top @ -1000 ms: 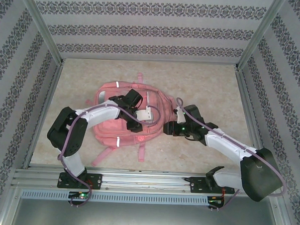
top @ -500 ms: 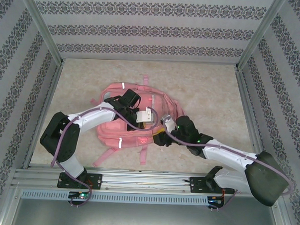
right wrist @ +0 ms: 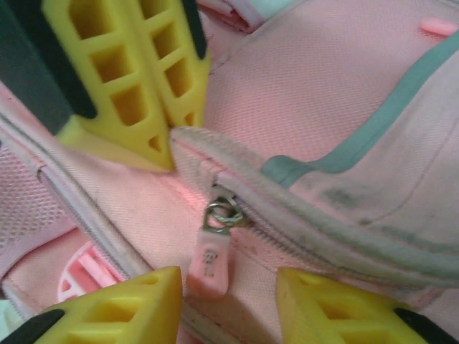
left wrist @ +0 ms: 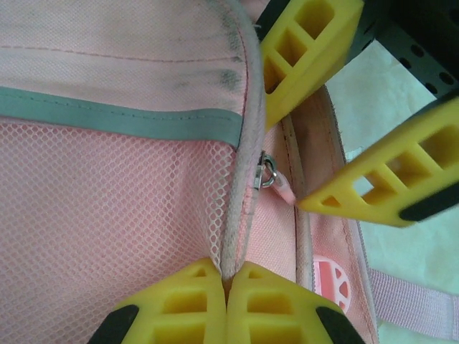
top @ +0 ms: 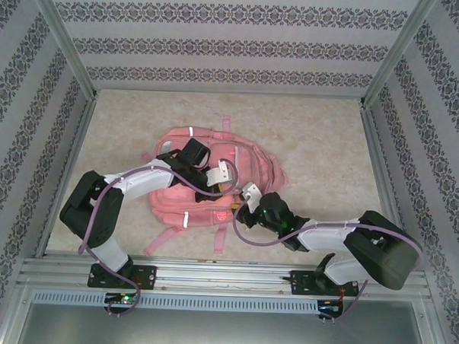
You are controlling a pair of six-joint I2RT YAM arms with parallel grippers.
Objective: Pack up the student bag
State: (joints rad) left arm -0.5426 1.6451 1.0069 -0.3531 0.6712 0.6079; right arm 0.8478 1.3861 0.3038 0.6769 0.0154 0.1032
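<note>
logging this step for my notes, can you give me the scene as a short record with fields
bag: pink backpack lying on the table
left gripper: shut, pinching the backpack's piped seam
right gripper: open, one finger on either side of the zipper pull
zipper pull: pink tab on a metal ring, not yet gripped
contents: cannot tell

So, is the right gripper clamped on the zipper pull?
No: the right gripper is open, with the pink zipper pull of the student bag between its jaws.

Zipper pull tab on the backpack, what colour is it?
Pink zipper pull tab, clearest from the right wrist.
</note>
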